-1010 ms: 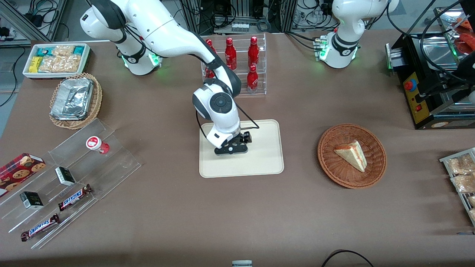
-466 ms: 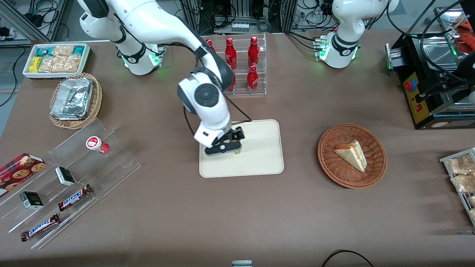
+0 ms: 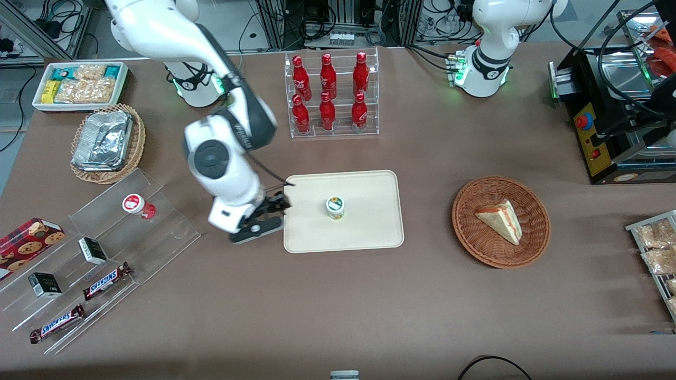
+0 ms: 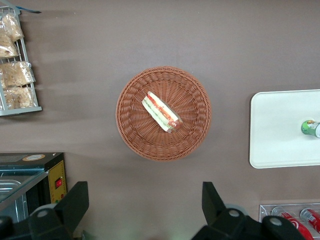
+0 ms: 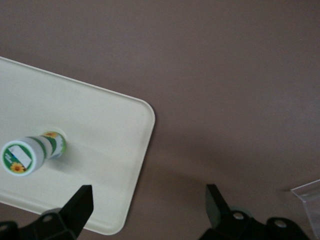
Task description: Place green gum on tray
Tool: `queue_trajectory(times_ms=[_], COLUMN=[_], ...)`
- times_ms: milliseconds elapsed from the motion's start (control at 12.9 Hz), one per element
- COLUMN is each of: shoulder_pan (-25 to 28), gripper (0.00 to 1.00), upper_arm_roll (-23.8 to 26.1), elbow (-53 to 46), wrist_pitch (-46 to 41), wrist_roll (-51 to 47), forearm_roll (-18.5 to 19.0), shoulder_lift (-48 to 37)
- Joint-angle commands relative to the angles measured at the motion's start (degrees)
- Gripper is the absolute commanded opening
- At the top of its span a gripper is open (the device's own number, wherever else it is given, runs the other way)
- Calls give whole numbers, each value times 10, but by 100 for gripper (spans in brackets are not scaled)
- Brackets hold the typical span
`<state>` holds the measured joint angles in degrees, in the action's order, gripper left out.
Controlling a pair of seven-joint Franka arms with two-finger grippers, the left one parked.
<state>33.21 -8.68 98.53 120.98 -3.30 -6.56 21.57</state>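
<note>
The green gum (image 3: 335, 207) stands upright near the middle of the cream tray (image 3: 369, 232), white lid up, free of the gripper. It also shows in the right wrist view (image 5: 32, 152) on the tray (image 5: 100, 130) and in the left wrist view (image 4: 311, 128) on the tray (image 4: 280, 130). My right gripper (image 3: 262, 218) is open and empty, raised above the table just off the tray's edge toward the working arm's end. In the right wrist view the gripper (image 5: 149, 200) straddles the tray's corner and bare table.
A clear stepped shelf (image 3: 111, 232) holds a red-labelled gum bottle (image 3: 138, 206), small boxes and candy bars. A rack of red bottles (image 3: 330, 95) stands farther from the camera than the tray. A wicker basket (image 3: 500, 221) with a sandwich lies toward the parked arm's end.
The gripper let go of the green gum on the tray, lifted and swung off the tray toward the working arm's end. The gum stays standing.
</note>
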Motion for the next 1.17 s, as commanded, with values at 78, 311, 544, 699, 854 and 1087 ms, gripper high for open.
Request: queue_trajectory(times_ms=[78,311,544,699,854,1087], shoulder_pan=[-78,-138,-210,-256,-295,-328], gripper=[100,100,100,100,100,100], upper_arm_roll=[7,10,11,27,39,45], elbow=[19,21,25,34,35,35], wrist_pitch=[-64,-102,-154,-175,-183,-231], wrist_roll=[102,104,104,114,121,128], forearm_roll=[-3,-2,4,6,8,22], shoulder_lift=[-50,-86,-113,-138,-158,-186])
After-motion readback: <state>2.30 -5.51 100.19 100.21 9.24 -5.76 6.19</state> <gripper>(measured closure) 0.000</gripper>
